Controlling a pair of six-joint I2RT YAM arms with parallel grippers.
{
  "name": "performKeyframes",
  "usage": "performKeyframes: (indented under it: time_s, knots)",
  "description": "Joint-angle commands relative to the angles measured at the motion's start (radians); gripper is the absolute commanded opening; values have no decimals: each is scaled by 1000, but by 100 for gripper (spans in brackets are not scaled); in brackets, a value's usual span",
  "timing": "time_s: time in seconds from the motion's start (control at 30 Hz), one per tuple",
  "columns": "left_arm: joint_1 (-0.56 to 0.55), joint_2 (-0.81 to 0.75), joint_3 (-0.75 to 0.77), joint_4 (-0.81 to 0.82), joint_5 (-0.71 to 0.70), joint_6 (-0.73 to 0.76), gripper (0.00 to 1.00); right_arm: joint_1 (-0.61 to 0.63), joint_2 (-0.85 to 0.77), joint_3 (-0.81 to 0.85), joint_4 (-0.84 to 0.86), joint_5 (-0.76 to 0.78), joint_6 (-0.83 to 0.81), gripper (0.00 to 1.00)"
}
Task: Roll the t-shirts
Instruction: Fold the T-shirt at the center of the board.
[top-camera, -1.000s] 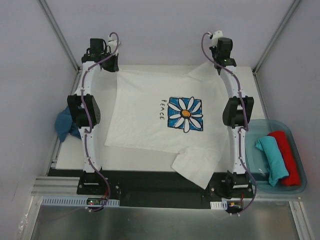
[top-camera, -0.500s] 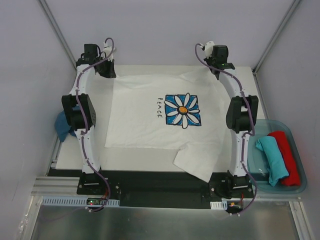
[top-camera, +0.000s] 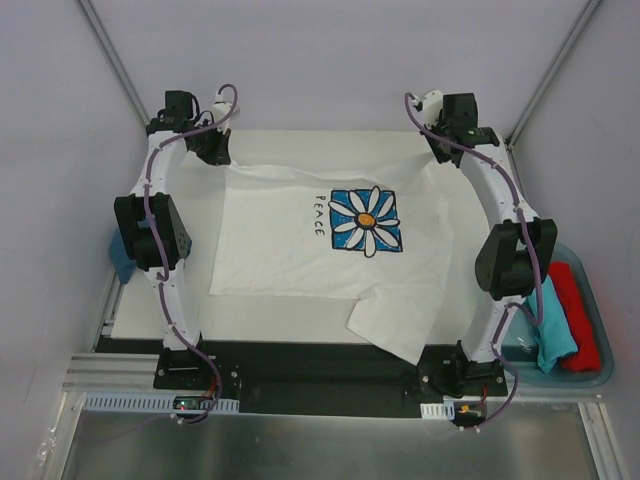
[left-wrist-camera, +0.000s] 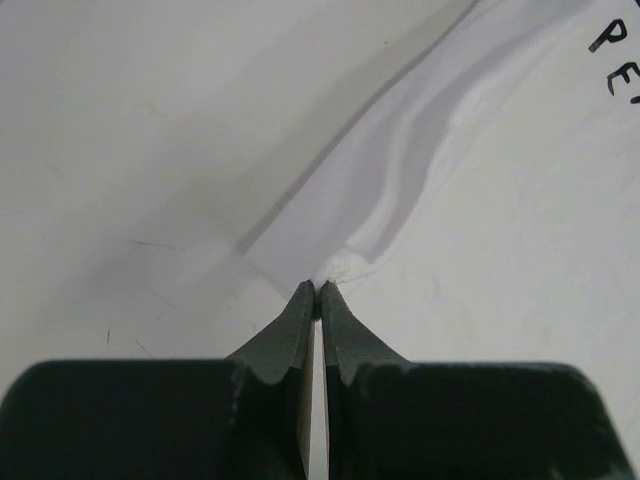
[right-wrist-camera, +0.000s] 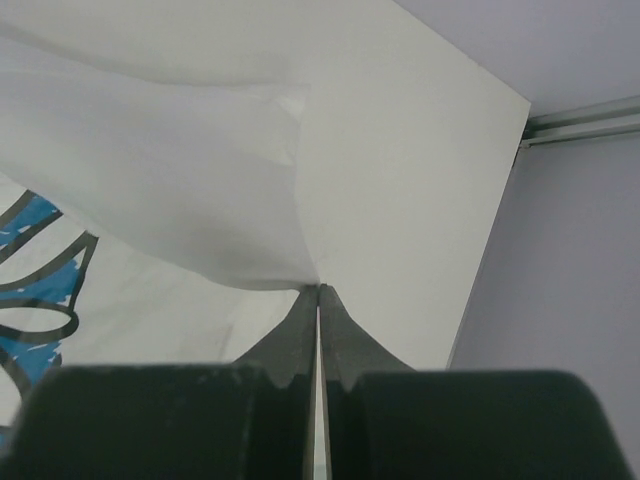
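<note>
A white t-shirt (top-camera: 290, 240) with a blue daisy print and the word PEACE lies spread on the white table (top-camera: 250, 320), one sleeve hanging over the near edge. At the far left corner, my left gripper (top-camera: 217, 152) is shut on the shirt's edge; in the left wrist view its tips (left-wrist-camera: 318, 287) pinch a small bunch of white cloth (left-wrist-camera: 470, 200). My right gripper (top-camera: 444, 150) is shut on the far right corner, and in the right wrist view a lifted fold of the shirt (right-wrist-camera: 150, 170) runs into its closed tips (right-wrist-camera: 320, 288).
A clear blue bin (top-camera: 592, 376) at the right holds a rolled teal t-shirt (top-camera: 550, 335) and a rolled red t-shirt (top-camera: 580, 315); my right arm's elbow hangs over it. A dark blue t-shirt (top-camera: 120, 262) lies off the table's left edge. Grey walls close in on both sides.
Both grippers kept their hold. The shirt first slid left, then my right arm swung out to the right, its elbow moving over the bin, the far edge now sagging between the grippers.
</note>
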Motion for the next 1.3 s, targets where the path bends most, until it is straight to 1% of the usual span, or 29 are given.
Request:
performKeyframes:
  time_s: [0.0, 0.23, 0.37, 0.53, 0.77, 0.8, 1.03, 1.27]
  knots:
    - [1, -82, -9, -78, -17, 128, 0, -4, -118, -51, -131, -3, 59, 1]
    - [2, -92, -12, -169, -13, 204, 0, -6, -235, -169, -225, -18, 103, 1]
    - [2, -104, -44, -207, -29, 237, 0, -24, -276, -176, -306, -37, 139, 1]
    - [1, -147, -139, -227, -58, 303, 0, -27, -332, -202, -403, -81, 183, 1]
    - [1, -196, -253, -248, -118, 362, 0, -25, -395, -314, -455, -127, 186, 1]
    - [2, -200, -264, -250, -121, 369, 0, -25, -398, -324, -481, -162, 182, 1]
    - [2, -207, -323, -262, -144, 367, 0, -6, -444, -426, -519, -185, 156, 1]
    - [2, -217, -418, -271, -157, 356, 0, -3, -439, -440, -573, -216, 139, 1]
